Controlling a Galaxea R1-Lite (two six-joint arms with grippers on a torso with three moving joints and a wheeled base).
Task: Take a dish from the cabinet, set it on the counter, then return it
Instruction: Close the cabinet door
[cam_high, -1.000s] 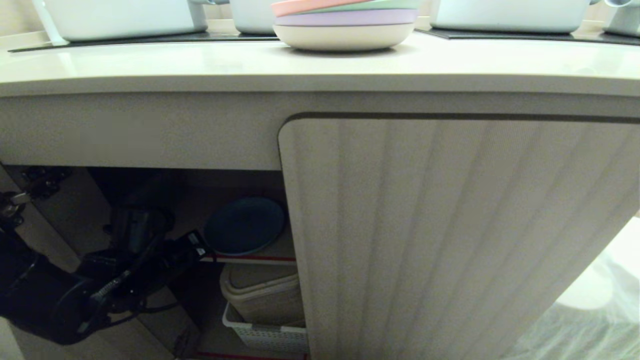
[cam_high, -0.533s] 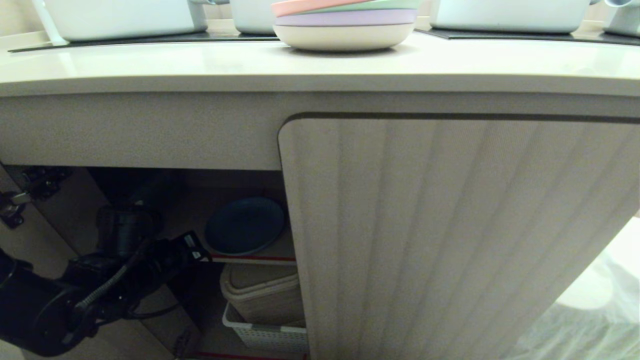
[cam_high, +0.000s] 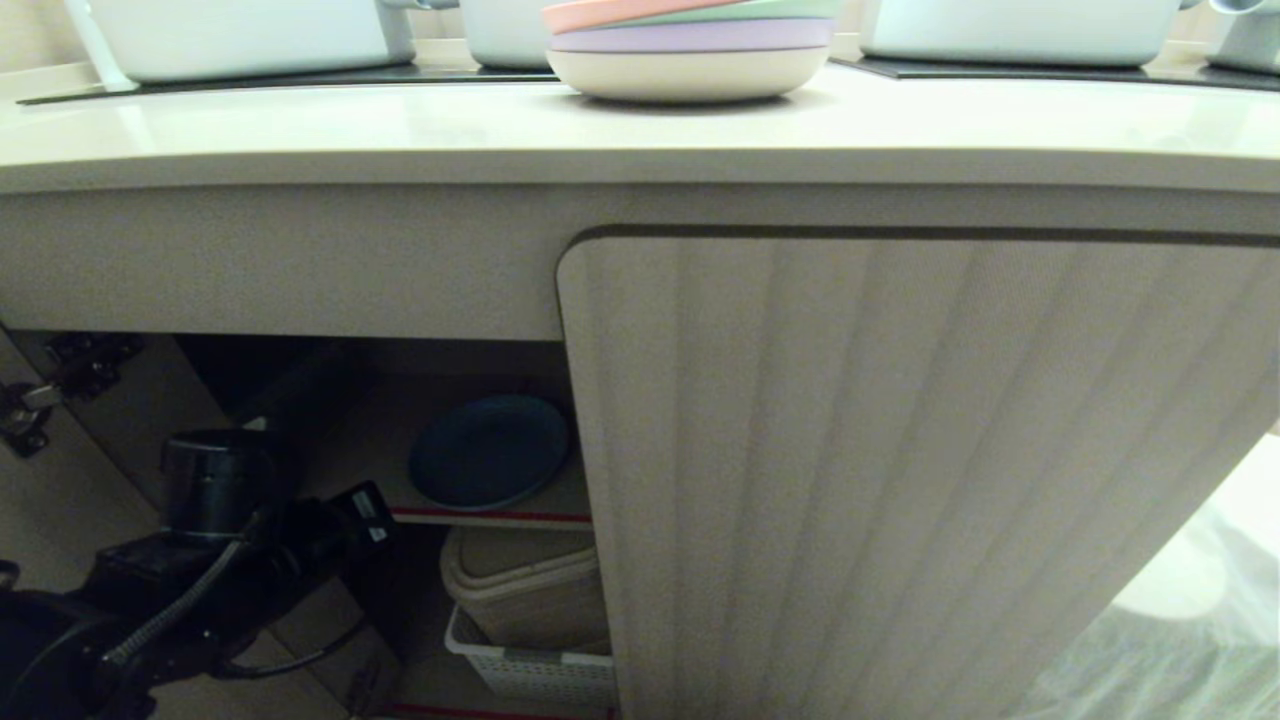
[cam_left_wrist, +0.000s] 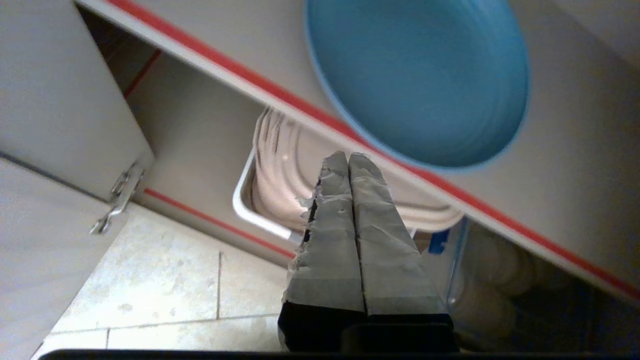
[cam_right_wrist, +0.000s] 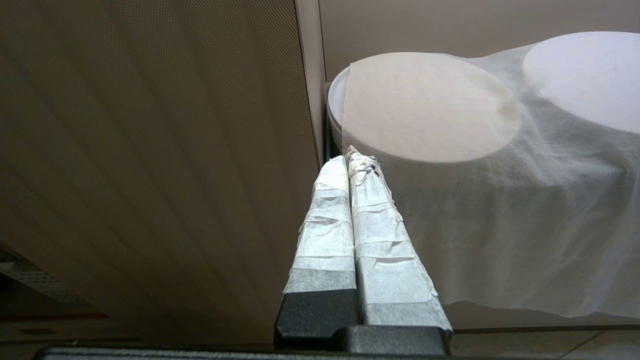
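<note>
The blue dish (cam_high: 488, 451) lies flat on the cabinet's (cam_high: 900, 480) red-edged shelf (cam_high: 490, 517), at about seven o'clock below the pastel plate stack (cam_high: 690, 45) on the counter (cam_high: 400, 130). The left gripper (cam_left_wrist: 348, 159), at eight o'clock from the dish, has its fingers pressed together, empty and apart from it. The right gripper (cam_right_wrist: 349, 159) is likewise closed beside the ribbed door (cam_right_wrist: 150, 150).

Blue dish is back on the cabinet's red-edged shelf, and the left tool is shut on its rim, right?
Not quite. The dish is on the shelf, but the left tool is shut on nothing, short of the rim. The left wrist view shows it.
</note>
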